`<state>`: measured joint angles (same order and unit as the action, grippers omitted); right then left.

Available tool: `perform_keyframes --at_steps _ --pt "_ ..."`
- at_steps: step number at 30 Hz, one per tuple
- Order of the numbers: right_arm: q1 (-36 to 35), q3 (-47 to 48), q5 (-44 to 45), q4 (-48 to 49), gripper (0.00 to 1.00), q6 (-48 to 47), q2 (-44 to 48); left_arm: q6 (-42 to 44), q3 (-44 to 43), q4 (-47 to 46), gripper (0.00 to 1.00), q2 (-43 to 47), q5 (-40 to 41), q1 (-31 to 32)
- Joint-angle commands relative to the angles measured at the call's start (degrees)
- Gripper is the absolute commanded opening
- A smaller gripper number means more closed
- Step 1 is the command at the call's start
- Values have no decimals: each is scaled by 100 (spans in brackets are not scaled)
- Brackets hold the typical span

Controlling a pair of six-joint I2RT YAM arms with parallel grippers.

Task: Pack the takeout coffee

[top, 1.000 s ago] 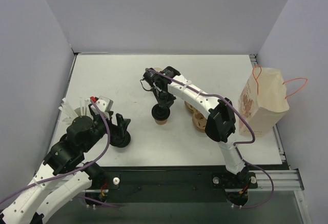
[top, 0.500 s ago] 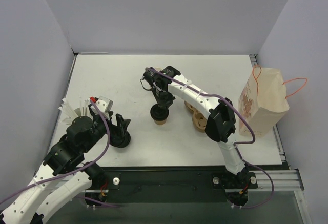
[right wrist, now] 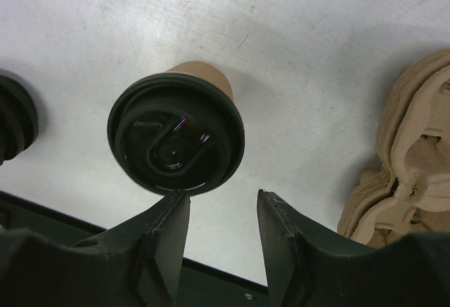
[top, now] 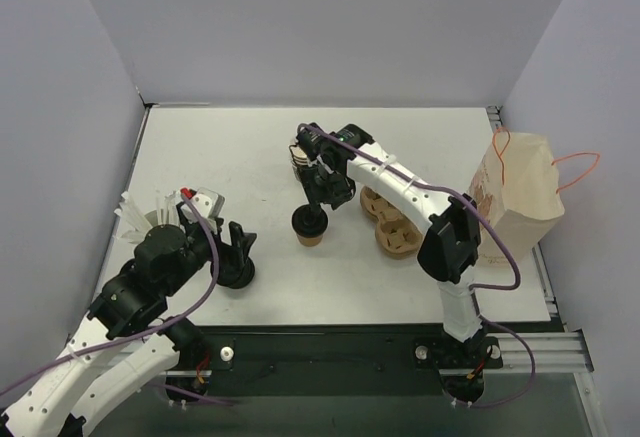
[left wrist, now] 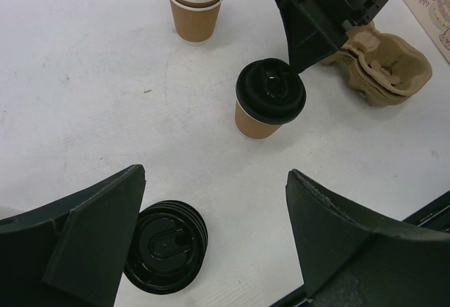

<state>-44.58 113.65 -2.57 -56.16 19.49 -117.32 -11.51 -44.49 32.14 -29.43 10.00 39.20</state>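
The takeout coffee, a tan paper cup with a black lid [top: 310, 225], stands upright mid-table. It also shows in the left wrist view [left wrist: 269, 96] and in the right wrist view [right wrist: 176, 133]. My right gripper [top: 328, 195] hovers just behind the cup, open and empty. In the right wrist view its gripper [right wrist: 223, 200] has the left finger [right wrist: 169, 230] close under the lid's rim. My left gripper [top: 238, 249] is open and empty at the near left, over a stack of black lids [left wrist: 165, 247], with its fingers spread wide [left wrist: 216, 175].
A stack of nested tan cups [top: 303, 147] stands behind the coffee. Brown pulp cup carriers [top: 385, 219] lie to the right of it. A paper bag with orange handles [top: 515, 197] stands at the right edge. White stirrers [top: 140, 212] lie at the left.
My right gripper has partly opened and risen slightly by the lidded cup, uncovering more of the stack of nested cups. The cup stays in place. The left arm has barely moved.
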Motion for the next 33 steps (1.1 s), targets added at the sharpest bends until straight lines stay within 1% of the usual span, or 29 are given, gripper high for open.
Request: perform_keyframes --at_steps 1,4,5,7,8,12,13,14,17,18,21,22,24,26,27,28,31,33 --pt "159 -508 -603 306 44 20 683 26 19 -410 90 -159 -296 0" --pt "317 -992 -1007 1052 45 152 964 -62 -68 -428 87 -510 -481 -9" --pt "353 -1341 -1061 1203 47 178 1096 -167 -182 -437 86 -763 -603 -9" --pt "397 -1660 -1245 1614 48 292 1219 -307 -296 -463 83 -1072 -762 -18" --pt "449 -1896 -1333 1748 48 336 1298 -378 -393 -480 82 -1378 -789 -18" --pt "546 -2259 -1466 2118 49 468 1404 -729 -692 -524 76 -2215 -1000 -97" --pt "581 -2311 -1492 2231 50 503 1413 -895 -727 -594 73 -2364 -1174 -114" --pt "599 -2364 -1658 2302 51 521 1405 -975 -763 -630 72 -2635 -1237 -140" --pt "687 -2531 -1826 2504 54 583 1370 -1283 -746 -866 70 -3023 -1482 -281" --pt "696 -2601 -1852 2557 54 591 1378 -1362 -667 -946 69 -3086 -1579 -342" --pt "722 -2707 -1975 2715 55 618 1352 -1696 -456 -1446 68 -3288 -2220 -772" --pt "722 -2725 -2002 2777 55 635 1291 -1862 -307 -1726 66 -3367 -2587 -1000" --pt "731 -2769 -2055 2856 55 635 1229 -2012 -96 -2096 63 -3455 -2940 -1230" --pt "722 -2847 -2064 2918 53 627 1159 -2031 -16 -2238 62 -3587 -3047 -1388" --pt "731 -2900 -2037 2996 53 635 1158 -2022 -7 -2325 62 -3631 -3083 -1415" --pt "722 -3031 -2028 3040 50 627 1158 -2013 19 -2370 62 -3709 -3109 -1424" --pt "731 -3295 -2020 3190 45 618 1193 -2039 98 -2554 60 -3850 -3188 -1442" --pt "722 -3419 -1959 3278 44 627 1229 -2127 142 -2686 59 -3912 -3154 -1468"
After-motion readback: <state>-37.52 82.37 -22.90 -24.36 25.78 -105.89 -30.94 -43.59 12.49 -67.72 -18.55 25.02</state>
